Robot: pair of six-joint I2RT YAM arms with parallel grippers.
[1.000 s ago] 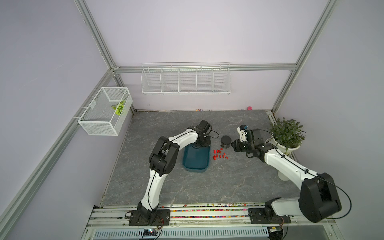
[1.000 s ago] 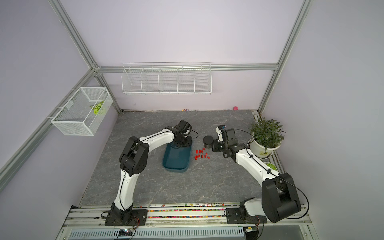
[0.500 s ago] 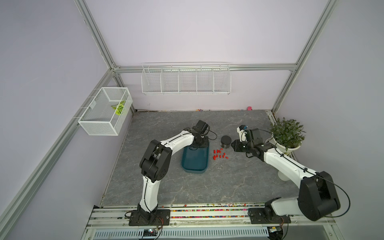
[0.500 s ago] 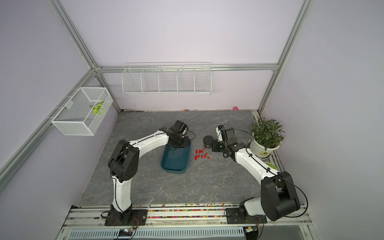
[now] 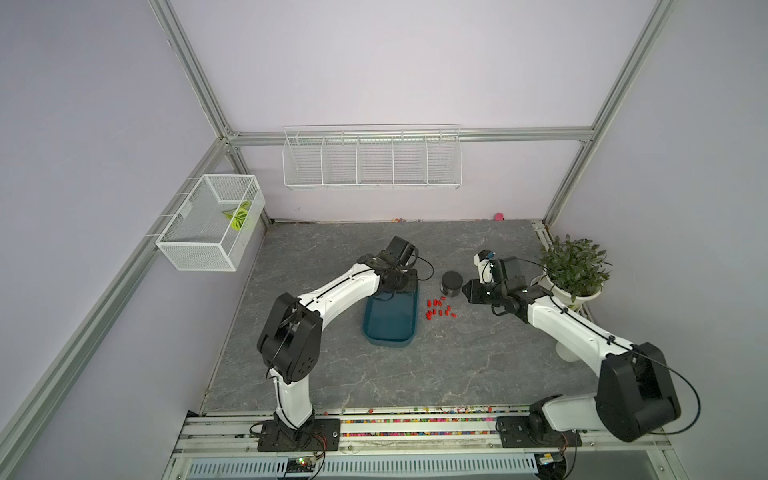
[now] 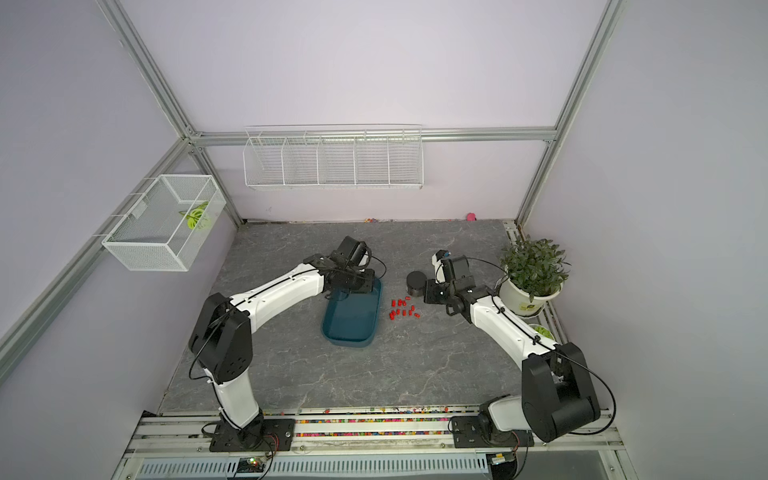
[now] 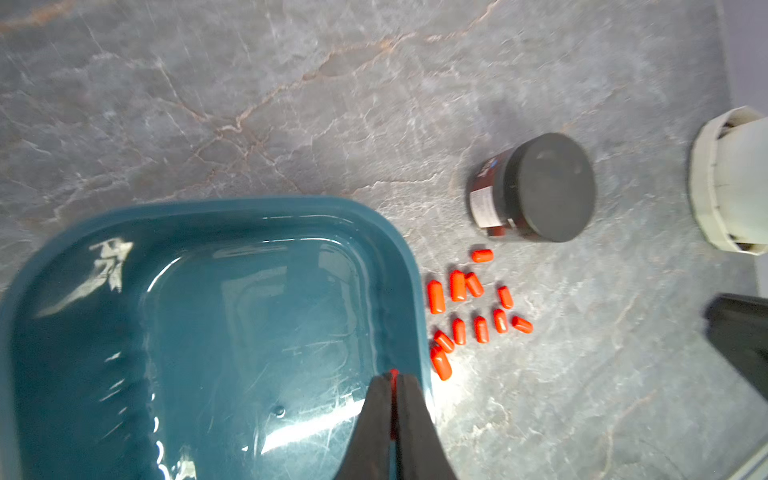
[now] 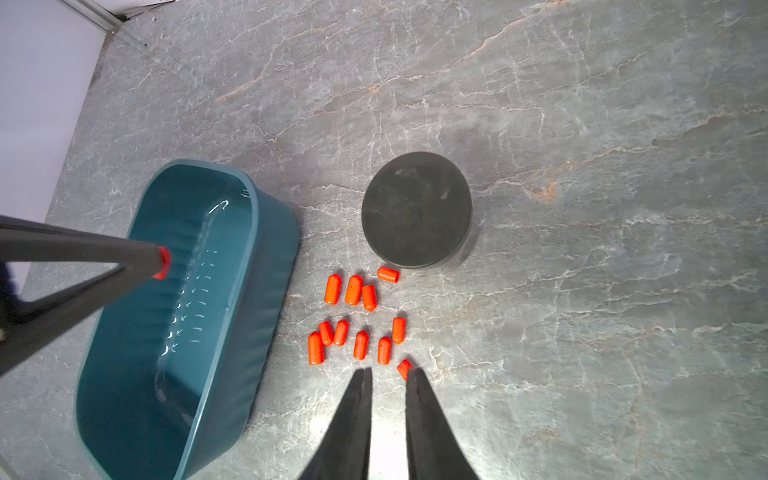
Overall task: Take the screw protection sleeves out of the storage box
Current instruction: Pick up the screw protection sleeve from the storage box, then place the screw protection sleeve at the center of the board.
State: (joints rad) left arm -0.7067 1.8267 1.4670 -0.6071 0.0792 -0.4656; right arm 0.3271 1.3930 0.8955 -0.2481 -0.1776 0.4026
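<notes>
Tabletop [image 5: 332, 257] with two robot arms. In both top views the teal storage box [image 5: 390, 328] sits at centre frame. The screw protection sleeves [image 5: 438, 311] lie scattered on the table just right of it, below a black canister [image 5: 451, 284]. The left gripper [image 5: 395, 289] hangs over the box's upper end, and the right gripper [image 6: 430, 293] hovers just right of the sleeves.

Left wrist view: the left gripper [image 7: 393, 380] is clamped tight on one held sleeve [image 7: 393, 372], only a red sliver showing. It is above the storage box [image 7: 232, 205] wall nearest the scattered sleeves [image 7: 481, 329], which lie just beyond that wall.

Right wrist view: the held sleeve [image 8: 163, 262] appears to sit crosswise at the left fingertips. The right gripper [image 8: 388, 372] stands slightly parted and holds nothing, with one loose sleeve [image 8: 404, 368] beside a fingertip.
</notes>
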